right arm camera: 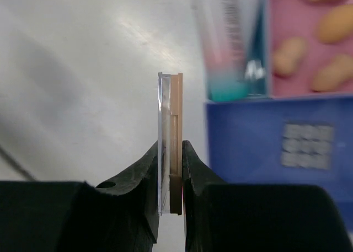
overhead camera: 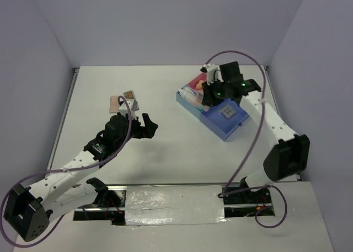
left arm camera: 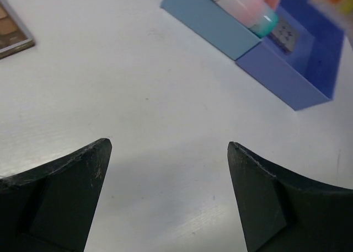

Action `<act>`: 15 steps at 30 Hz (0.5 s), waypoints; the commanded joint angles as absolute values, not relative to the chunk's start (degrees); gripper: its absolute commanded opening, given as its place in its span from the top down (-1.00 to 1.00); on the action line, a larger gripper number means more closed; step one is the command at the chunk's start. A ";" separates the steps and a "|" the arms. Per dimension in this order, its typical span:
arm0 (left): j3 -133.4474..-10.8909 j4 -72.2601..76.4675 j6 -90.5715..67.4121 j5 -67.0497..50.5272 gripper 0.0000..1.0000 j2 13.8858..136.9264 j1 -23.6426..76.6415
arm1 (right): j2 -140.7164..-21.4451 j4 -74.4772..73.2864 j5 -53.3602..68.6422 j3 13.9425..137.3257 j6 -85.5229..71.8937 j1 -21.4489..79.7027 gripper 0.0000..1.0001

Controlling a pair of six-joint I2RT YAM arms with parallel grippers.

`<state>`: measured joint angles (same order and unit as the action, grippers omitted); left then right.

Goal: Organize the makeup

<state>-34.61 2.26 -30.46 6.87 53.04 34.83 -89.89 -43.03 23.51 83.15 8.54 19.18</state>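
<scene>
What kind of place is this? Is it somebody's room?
Probably not a home. It looks like a robot test booth in a lab: a bare white table boxed in by blank, plain walls, with a left arm and a right arm bolted at its near edge.

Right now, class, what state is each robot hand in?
Left hand: open, holding nothing.
Right hand: closed on a peach palette, held on edge.

You are in a robot lab: a bare white table [overhead camera: 165, 147] boxed in by plain walls [overhead camera: 165, 20]. A left arm [overhead camera: 71, 172] and a right arm [overhead camera: 270, 125] stand bolted at its near edge, cables [overhead camera: 231, 52] trailing.
</scene>
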 commanded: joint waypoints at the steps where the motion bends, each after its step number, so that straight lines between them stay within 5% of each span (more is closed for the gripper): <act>1: -33.40 0.18 -34.80 11.77 -0.99 51.86 33.05 | -80.79 -37.98 8.91 77.80 22.99 15.74 0.87; 11: -30.23 0.18 -39.47 9.15 -0.99 49.13 25.93 | -78.83 -15.40 -5.44 60.12 41.74 7.83 0.86; 15: -31.29 -2.98 -38.59 9.14 -0.99 49.13 24.35 | -84.89 -12.22 -6.94 60.99 42.01 7.12 0.59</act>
